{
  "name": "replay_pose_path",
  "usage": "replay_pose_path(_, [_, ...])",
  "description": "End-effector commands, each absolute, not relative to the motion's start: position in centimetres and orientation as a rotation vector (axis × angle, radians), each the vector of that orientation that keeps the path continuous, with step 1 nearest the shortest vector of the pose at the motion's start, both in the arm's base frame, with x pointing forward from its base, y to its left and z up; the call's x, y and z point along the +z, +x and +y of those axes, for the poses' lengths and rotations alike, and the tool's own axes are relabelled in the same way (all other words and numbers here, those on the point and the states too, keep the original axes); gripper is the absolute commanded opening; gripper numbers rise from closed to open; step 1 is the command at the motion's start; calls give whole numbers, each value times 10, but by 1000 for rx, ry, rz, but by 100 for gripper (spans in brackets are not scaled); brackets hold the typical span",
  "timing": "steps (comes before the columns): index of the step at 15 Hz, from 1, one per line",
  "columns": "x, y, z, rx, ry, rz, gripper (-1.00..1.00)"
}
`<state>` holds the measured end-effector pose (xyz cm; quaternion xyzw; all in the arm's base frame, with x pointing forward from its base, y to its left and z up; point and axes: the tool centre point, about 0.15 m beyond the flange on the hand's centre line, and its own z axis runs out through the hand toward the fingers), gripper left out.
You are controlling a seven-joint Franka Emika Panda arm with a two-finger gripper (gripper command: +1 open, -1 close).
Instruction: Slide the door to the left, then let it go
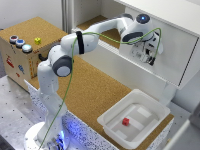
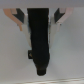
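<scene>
Gripper (image 1: 148, 56) was at door (image 1: 172, 47), fingers (image 2: 20, 20) spread either side of dark handle (image 2: 40, 42); contact unclear.

- Support: long cork-topped bench (image 1: 95, 92), running from far left to near right in the exterior view; edge w/ speckled white side panel.
- Near right end: shallow white rectangular plastic tray (image 1: 114, 126) sits on the cork, within the bench edge.
- Small red cube (image 1: 126, 121) lies in the tray, approx. mid-floor.
- Far left: cork-covered box (image 1: 20, 57) beside the bench; top carries round coloured buttons (image 1: 20, 43) + small yellow cube-like piece (image 1: 37, 41).
- Left foreground: grey perforated metal base plate (image 1: 12, 117).
</scene>
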<state>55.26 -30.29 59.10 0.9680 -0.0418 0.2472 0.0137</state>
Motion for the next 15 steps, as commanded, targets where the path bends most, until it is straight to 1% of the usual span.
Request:
replay_pose_path(1, [560, 539, -266, 911, 2840, -292, -100])
replay_pose_path(15, [549, 543, -172, 951, 2913, -160, -100])
